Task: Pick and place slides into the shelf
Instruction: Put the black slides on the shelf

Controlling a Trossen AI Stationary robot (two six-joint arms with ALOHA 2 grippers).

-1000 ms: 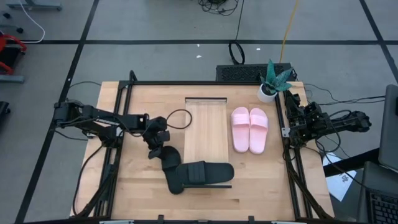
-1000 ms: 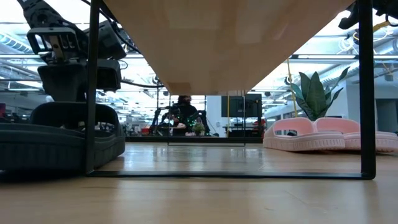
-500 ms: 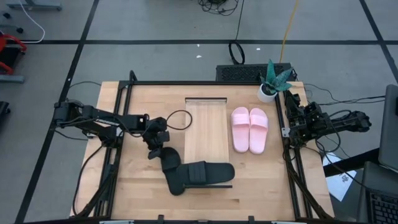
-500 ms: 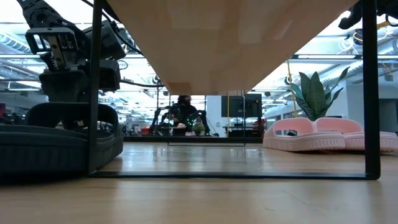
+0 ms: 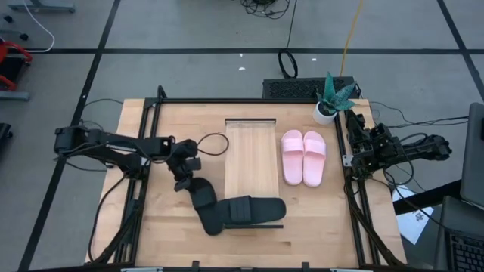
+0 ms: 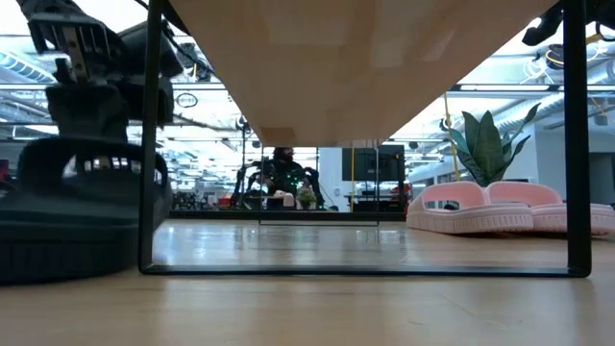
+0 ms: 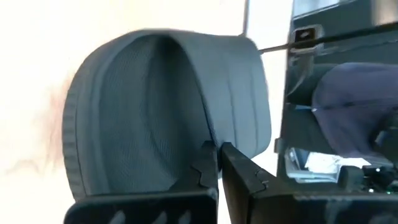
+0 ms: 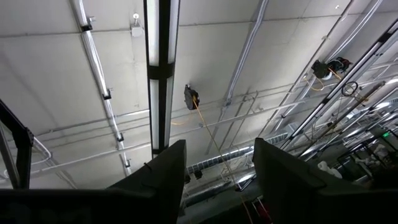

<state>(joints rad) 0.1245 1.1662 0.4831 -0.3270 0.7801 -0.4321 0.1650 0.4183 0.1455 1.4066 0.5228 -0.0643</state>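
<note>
Nearest the table's front edge, a black slide (image 5: 249, 211) lay crosswise over the front end of the shelf (image 5: 252, 155). A second black slide (image 5: 203, 195) sat angled beside it, touching it at the front-left. The left gripper (image 5: 184, 181) was down on this second slide, its fingers (image 7: 211, 168) pressed together and pinching the slide's strap (image 7: 161, 106), which arched over them in the wrist view. In the low view the same slide (image 6: 77, 216) filled the left side, with the gripper (image 6: 91, 96) directly above it, just behind one of the shelf's thin dark legs (image 6: 149, 135).

The shelf itself ran from front to back down the middle of the table (image 5: 166, 234), its light planks bare apart from that overlapping slide. Just beside its right edge, the pink slides (image 5: 304, 156) stood side by side and touching, toes toward the back; from table height they (image 6: 500, 207) appeared at the right beyond the shelf's underside.

Farther back at the right corner stood a small potted plant (image 5: 330, 98). The right gripper (image 5: 360, 143) waited at the table's right edge, well apart from the slides, its fingers (image 8: 168, 174) spread and pointed up at the ceiling, holding nothing. Beyond the table, a person (image 6: 282, 178) was visible far off in the room.
</note>
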